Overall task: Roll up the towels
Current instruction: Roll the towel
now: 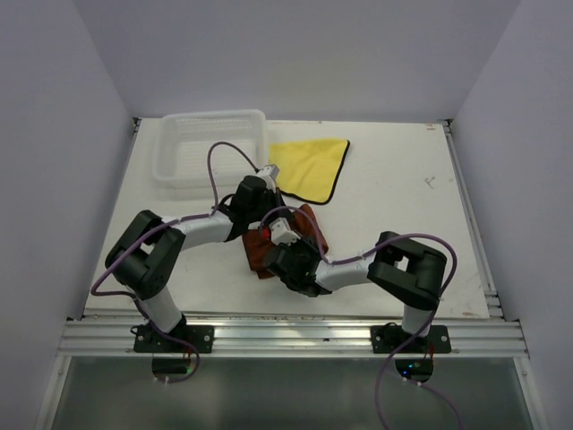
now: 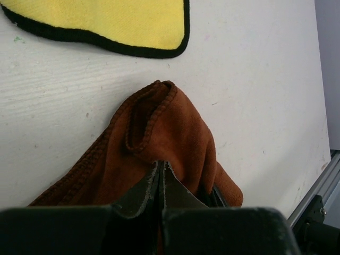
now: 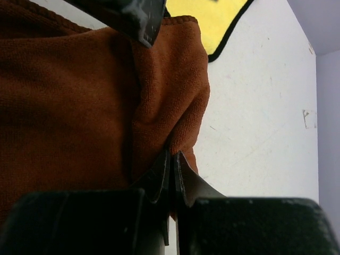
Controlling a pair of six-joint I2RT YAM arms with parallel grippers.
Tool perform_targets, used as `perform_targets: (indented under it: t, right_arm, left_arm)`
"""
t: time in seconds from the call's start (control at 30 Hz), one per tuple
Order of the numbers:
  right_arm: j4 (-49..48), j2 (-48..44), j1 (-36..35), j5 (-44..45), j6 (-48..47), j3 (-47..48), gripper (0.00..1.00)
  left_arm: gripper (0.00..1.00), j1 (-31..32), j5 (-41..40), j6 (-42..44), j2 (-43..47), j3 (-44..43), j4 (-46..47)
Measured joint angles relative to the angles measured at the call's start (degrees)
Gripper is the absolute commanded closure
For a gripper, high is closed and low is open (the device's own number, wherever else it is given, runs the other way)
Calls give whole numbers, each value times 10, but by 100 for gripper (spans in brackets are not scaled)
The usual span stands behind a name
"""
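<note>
The rust-brown towel (image 1: 258, 254) lies bunched near the table's middle, partly hidden under both wrists. My left gripper (image 1: 262, 215) is shut on it: in the left wrist view the closed left gripper (image 2: 161, 166) bites into the rust-brown towel (image 2: 159, 127), whose hemmed corner folds up ahead. My right gripper (image 1: 287, 236) pinches another fold; the right wrist view shows the right gripper (image 3: 173, 155) shut on the rust-brown towel (image 3: 79, 95). The yellow towel (image 1: 310, 165) with its dark hem lies flat farther back, seen as the yellow towel (image 2: 106, 18) and again as the yellow towel (image 3: 219, 20).
A white mesh basket (image 1: 211, 146) stands at the back left, next to the yellow towel. The table's right edge rail (image 1: 473, 224) runs along the right. A finger of the left gripper (image 3: 135, 15) shows at the top of the right wrist view.
</note>
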State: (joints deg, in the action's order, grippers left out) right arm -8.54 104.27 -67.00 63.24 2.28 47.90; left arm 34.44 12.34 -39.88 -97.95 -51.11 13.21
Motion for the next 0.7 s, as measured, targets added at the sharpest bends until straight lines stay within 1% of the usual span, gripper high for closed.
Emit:
perform_targets:
  t: [0.37, 0.57, 0.7]
  right_arm:
    - [3, 34, 1, -13, -8, 20, 100]
    - [4, 34, 1, -23, -15, 22, 100]
    - [3, 34, 0, -31, -19, 26, 100]
  left_arm:
    - [98, -10, 9, 0, -2, 4, 21]
    - [98, -10, 45, -1, -3, 10, 83]
    - [100, -10, 73, -11, -21, 11, 129]
